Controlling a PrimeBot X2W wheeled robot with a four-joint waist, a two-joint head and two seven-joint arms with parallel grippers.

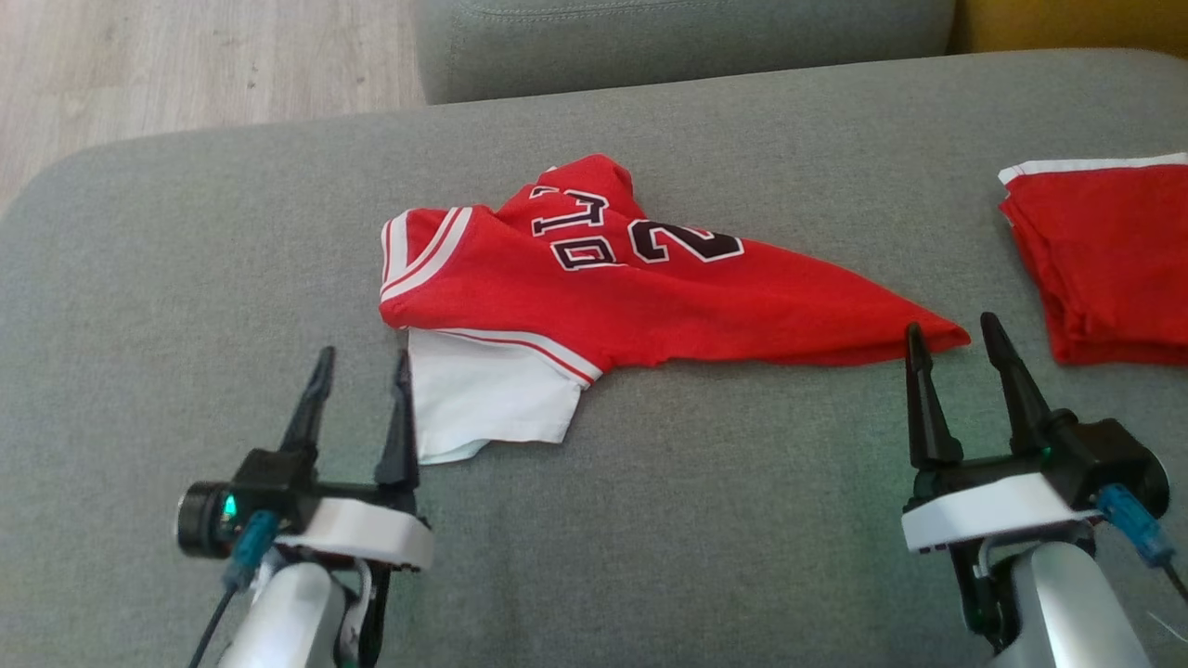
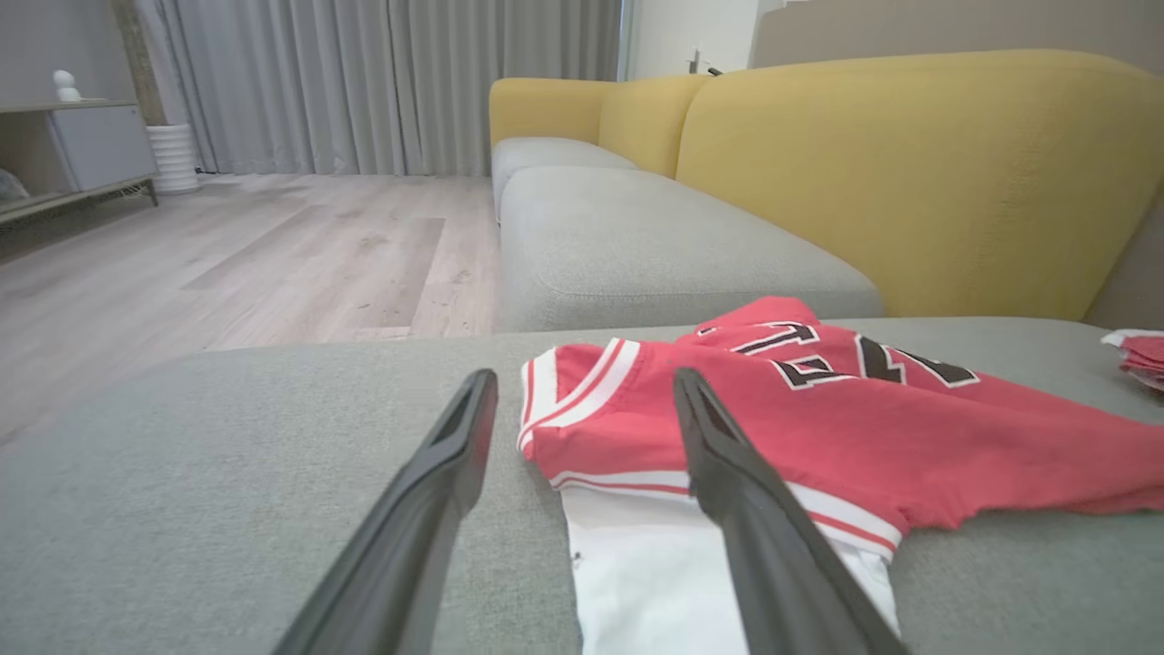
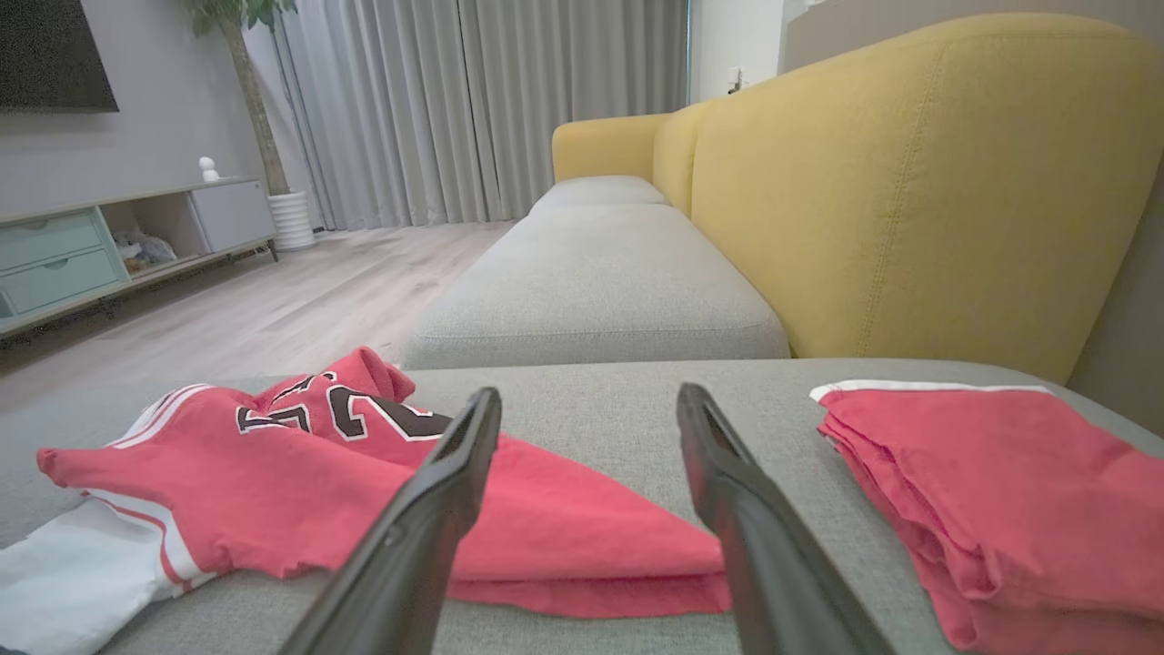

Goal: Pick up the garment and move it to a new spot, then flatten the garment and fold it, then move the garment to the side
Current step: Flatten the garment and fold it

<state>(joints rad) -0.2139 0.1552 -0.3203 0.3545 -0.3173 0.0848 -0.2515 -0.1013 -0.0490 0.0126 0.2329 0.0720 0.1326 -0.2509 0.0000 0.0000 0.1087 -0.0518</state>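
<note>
The grey cushion (image 1: pixel 650 520) carries the crumpled red jersey (image 1: pixel 650 288) at its middle, numbers up, its white part toward 7 o'clock. A folded red cloth (image 1: pixel 1104 269) lies apart at 3 o'clock. The right gripper (image 1: pixel 951 325), jaws spread wide, straddles the jersey's pointed corner at 4 o'clock, perhaps touching it. The left gripper (image 1: pixel 362 357), equally wide and empty, stands at 7 o'clock by the white edge.

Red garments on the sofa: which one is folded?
The plain red garment right of the right gripper, stacked in layers. The numbered jersey at centre lies spread and rumpled.
</note>
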